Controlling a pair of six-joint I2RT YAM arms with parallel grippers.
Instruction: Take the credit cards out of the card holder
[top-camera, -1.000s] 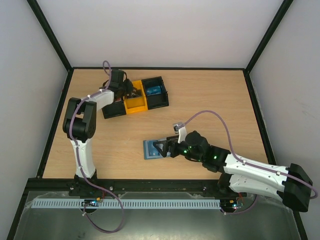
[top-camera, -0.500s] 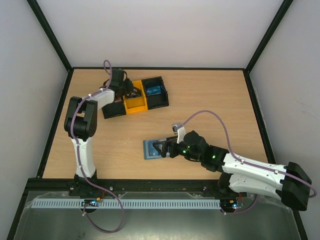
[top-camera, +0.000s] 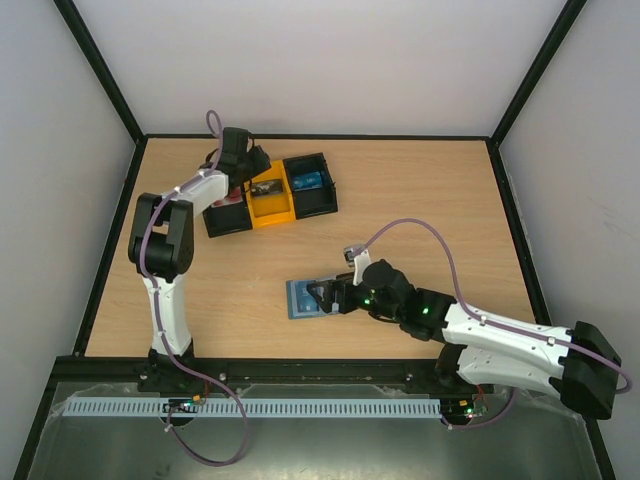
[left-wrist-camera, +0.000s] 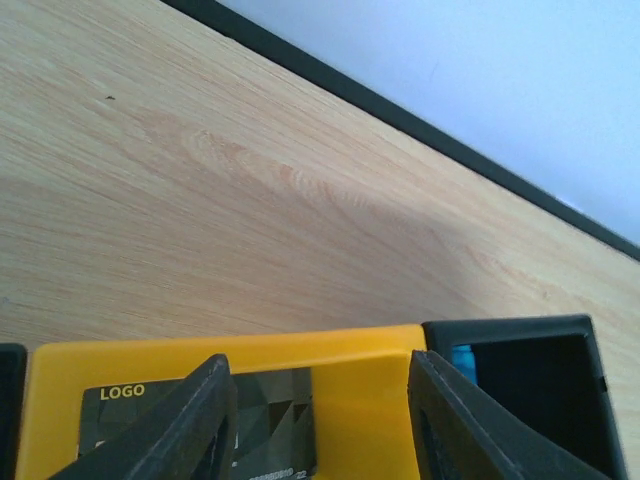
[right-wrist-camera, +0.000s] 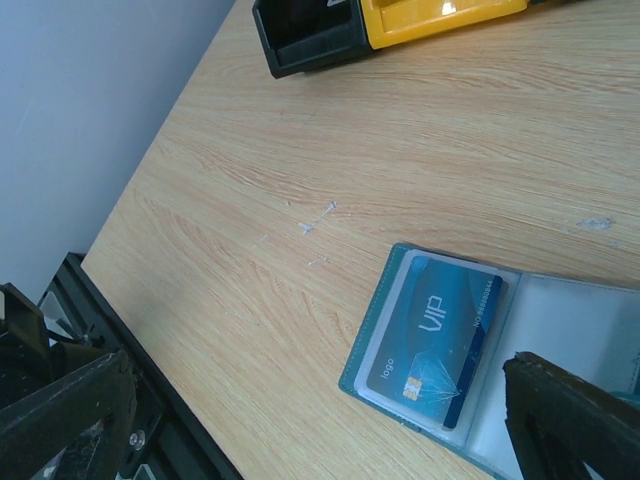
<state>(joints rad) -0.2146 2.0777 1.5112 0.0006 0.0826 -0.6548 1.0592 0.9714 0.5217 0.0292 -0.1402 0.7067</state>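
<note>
**Overhead and wrist views, two arms at work.** The tray (top-camera: 272, 216), one yellow compartment between two black ones, lies at the far left of the table (top-camera: 430, 200).

The left claw (left-wrist-camera: 318, 372) hangs over the yellow compartment. Its fingers are partly apart and grip nothing. A dark card (left-wrist-camera: 272, 425) printed "LOGO" lies flat on the floor of that compartment, below the fingers; one finger hides part of it in the wrist view. A blue card (top-camera: 308, 180) rests in the black compartment just right of the yellow one. Only a corner of this card shows in the left wrist view.

The holder (right-wrist-camera: 575, 335) lies open and flat on the table, toward the near edge and well apart from the tray. Its left panel carries a blue VIP card (right-wrist-camera: 435, 340), face up and seated in its slot. The right panel is pale, and the claw's finger hides part of it.

The right claw (right-wrist-camera: 312, 368) hovers well above the table at the holder's right side, pointing toward it. Its fingers are spread to their widest and hold nothing. In the right wrist view the holder lies between the two fingers; neither finger touches it.
</note>
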